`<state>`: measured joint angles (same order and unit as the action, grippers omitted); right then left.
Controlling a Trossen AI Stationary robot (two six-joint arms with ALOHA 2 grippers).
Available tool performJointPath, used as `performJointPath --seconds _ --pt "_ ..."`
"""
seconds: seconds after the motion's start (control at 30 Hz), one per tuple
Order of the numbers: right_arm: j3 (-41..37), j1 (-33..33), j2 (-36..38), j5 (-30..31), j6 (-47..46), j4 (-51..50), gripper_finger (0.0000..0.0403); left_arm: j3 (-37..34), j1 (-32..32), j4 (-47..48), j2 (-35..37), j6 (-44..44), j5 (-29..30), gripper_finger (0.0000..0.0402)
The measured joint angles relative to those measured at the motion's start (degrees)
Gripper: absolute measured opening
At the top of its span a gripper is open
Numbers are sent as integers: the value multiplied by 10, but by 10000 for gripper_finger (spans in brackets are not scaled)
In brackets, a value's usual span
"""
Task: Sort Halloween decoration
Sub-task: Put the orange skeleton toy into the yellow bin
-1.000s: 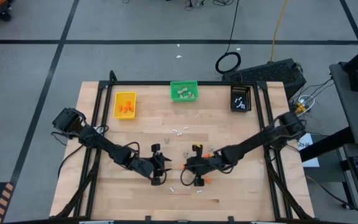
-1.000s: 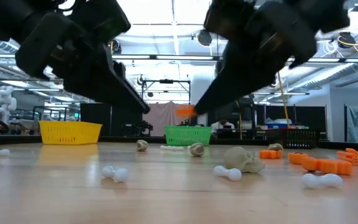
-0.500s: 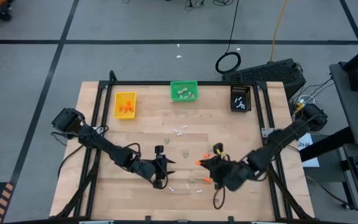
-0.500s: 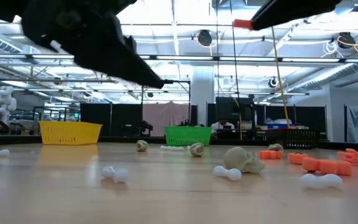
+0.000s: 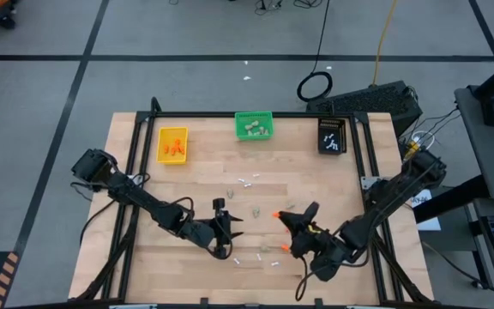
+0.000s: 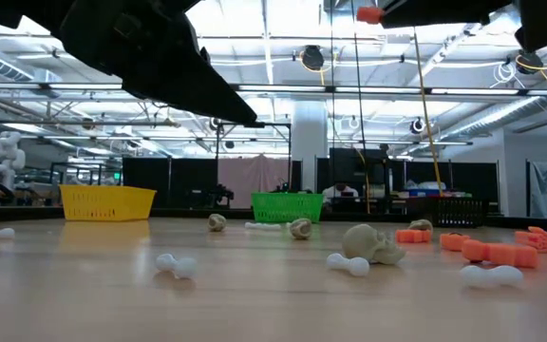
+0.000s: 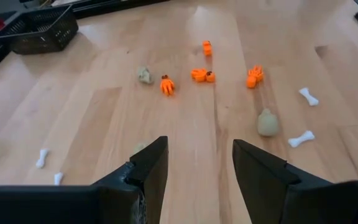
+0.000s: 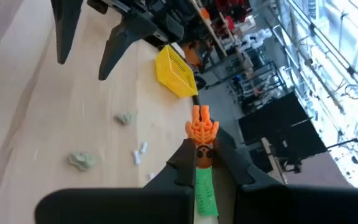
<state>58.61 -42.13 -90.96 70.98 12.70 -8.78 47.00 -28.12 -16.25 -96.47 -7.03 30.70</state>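
Orange bit [image 8: 201, 129] sits clenched in our right gripper [image 8: 202, 152], raised above the counter [image 5: 316, 172], while our left gripper [image 7: 194, 163] hangs released over scattered lumps [image 7: 266, 122], sticks [image 7: 301, 139] and further orange bits [image 7: 199, 74].

A yellow bin [image 5: 172, 144], a green bin [image 5: 255, 125] and a black bin [image 5: 332, 135] are sitting in a row along the far edge of the wooden table [image 5: 144, 266]. A dark box [image 5: 376, 100] and a coiled cable [image 5: 315, 86] are lying on the grey floor [image 5: 41, 103] just beyond it.
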Motion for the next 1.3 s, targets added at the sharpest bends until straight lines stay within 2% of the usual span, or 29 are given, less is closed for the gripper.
performJointPath --seconds 0.2,1.2,1.3 --pt "0 0 -13 11 52 44 9 0 0 0 0 0 0 177" --pt "0 0 -12 6 28 43 9 0 0 0 0 0 0 177" --pt "0 1 -12 -25 10 43 9 0 0 0 0 6 0 177"
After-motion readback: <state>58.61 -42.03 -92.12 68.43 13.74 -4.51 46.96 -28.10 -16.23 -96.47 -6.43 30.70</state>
